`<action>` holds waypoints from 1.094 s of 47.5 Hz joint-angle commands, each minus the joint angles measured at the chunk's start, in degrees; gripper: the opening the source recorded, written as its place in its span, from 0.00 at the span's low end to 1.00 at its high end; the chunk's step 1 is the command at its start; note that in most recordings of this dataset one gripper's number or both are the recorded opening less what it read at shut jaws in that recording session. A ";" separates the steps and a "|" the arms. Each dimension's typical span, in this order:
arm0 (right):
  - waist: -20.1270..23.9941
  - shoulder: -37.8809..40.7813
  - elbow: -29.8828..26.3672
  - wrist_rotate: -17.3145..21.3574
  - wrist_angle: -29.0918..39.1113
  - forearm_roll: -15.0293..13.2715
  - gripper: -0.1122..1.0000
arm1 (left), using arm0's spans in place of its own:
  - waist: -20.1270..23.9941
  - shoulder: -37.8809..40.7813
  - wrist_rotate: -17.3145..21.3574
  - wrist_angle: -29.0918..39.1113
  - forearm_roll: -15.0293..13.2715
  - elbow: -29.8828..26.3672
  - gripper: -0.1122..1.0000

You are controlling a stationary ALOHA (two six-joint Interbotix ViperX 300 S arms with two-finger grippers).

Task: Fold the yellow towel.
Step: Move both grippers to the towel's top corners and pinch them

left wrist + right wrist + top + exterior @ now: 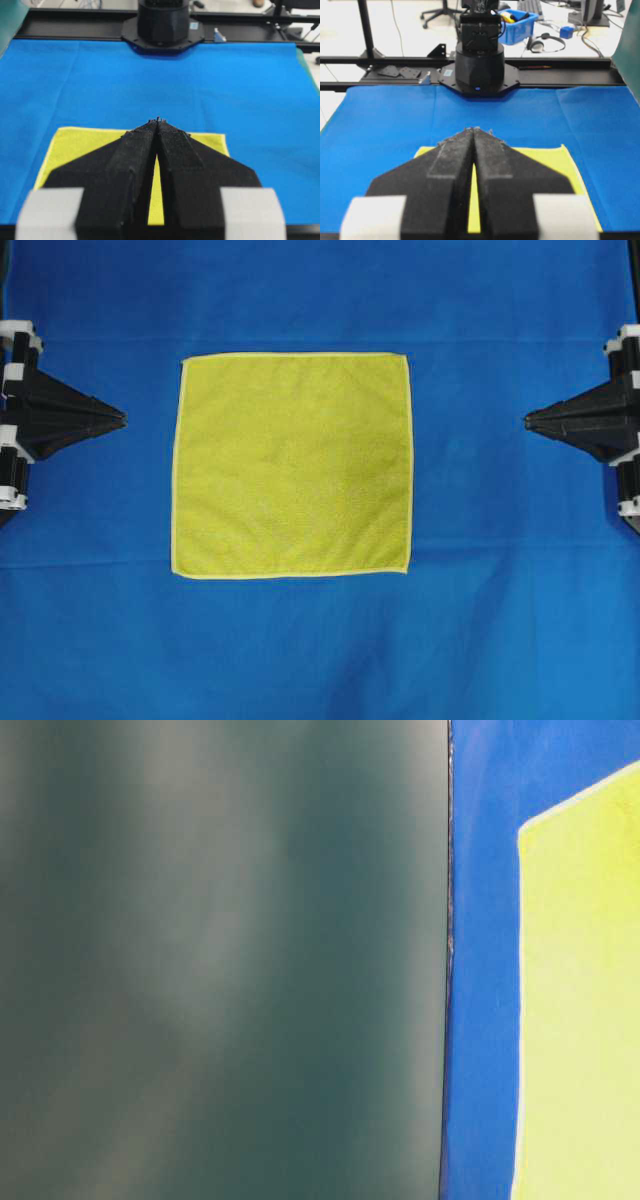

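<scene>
I saw the yellow towel (291, 465) lying flat and fully spread at the centre of the blue table cover (300, 640), its four pale hemmed edges straight and none turned up. The left gripper (122, 417) sat at nine o'clock and the right gripper (528, 420) at three o'clock, each with its jaws pressed together on nothing, tips pointing inward and well apart from the towel's side edges. Bare blue cloth ringed the towel, widest toward three o'clock.
</scene>
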 commanded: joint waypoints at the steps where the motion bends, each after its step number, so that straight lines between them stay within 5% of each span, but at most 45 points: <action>1: -0.62 0.62 -1.67 0.00 -0.44 0.09 0.10 | 1.49 0.88 -0.62 0.97 -1.76 -1.32 0.10; 28: -16.08 20.92 -9.49 0.70 9.23 0.44 0.11 | 14.41 15.21 -1.14 0.44 -1.76 -1.23 0.11; 33: -19.16 27.16 -11.69 0.62 9.76 0.35 0.16 | 16.35 18.28 -1.14 -1.67 -1.76 -0.97 0.29; 42: -23.03 38.06 -16.26 -0.18 13.27 -1.32 0.64 | 20.30 26.89 -1.05 -3.87 -1.76 -0.79 0.79; 45: -23.73 41.31 -17.40 -0.18 13.36 -2.11 0.63 | 21.62 30.59 -1.05 -4.75 -1.76 -0.88 0.88; 52: -25.40 48.96 -19.95 -0.18 13.36 -2.46 0.58 | 23.73 38.67 -0.97 -8.61 -1.76 -1.58 0.89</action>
